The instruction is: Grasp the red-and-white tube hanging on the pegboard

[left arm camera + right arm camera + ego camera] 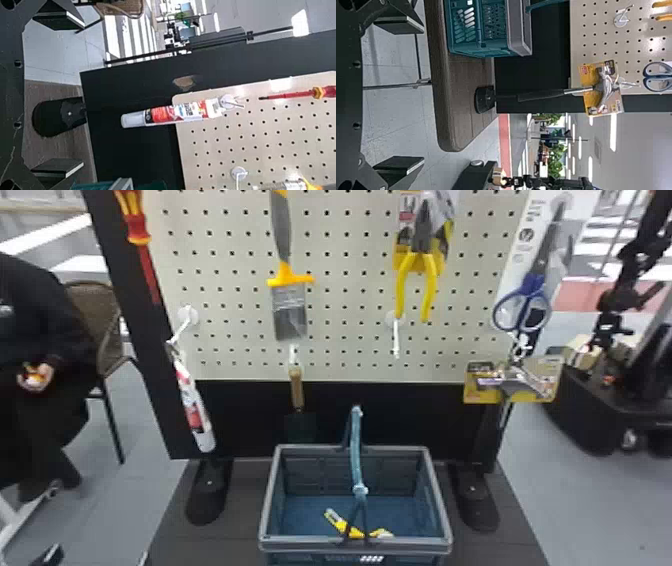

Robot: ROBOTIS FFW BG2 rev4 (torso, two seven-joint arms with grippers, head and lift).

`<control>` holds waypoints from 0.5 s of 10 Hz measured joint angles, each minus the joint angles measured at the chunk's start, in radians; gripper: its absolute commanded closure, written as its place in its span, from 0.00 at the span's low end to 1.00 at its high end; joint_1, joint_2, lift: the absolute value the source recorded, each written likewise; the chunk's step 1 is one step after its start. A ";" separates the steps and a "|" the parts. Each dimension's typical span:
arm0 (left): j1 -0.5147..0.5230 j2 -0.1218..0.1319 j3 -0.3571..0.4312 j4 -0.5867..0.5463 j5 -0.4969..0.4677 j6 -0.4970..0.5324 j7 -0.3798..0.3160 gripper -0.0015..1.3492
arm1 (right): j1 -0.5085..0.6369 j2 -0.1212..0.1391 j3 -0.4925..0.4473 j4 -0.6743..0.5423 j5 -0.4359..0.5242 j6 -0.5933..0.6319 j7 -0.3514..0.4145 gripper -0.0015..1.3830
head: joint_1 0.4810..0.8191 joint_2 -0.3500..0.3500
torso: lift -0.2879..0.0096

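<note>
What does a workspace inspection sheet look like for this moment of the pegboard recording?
Surface: dark table, carrying the pegboard on black feet.
Job's things: red-and-white tube hangs tilted from a hook at the pegboard's left edge, untouched.
Clutter: red screwdriver, paintbrush, yellow pliers, blue scissors and a carded tool on the board; blue basket below, holding a yellow tool.
Grippers: left gripper open, facing the tube from a distance; right gripper open, facing the board's right end.
Cables: nothing seen.
Surroundings: grey floor, chair at left.
</note>
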 measured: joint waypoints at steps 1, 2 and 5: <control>-0.055 0.012 0.006 0.039 0.015 0.021 -0.030 0.07 | -0.001 0.002 0.000 0.002 0.001 0.000 0.001 0.10 | 0.20 0.50 | 0.63; -0.112 0.029 0.009 0.079 0.027 0.038 -0.047 0.07 | -0.003 0.004 0.001 0.005 0.003 0.000 0.001 0.10 | 0.20 0.50 | 0.63; -0.294 0.085 0.026 0.167 0.061 0.110 -0.142 0.06 | -0.004 0.008 0.001 0.009 0.003 0.000 0.008 0.10 | 0.20 0.50 | 0.63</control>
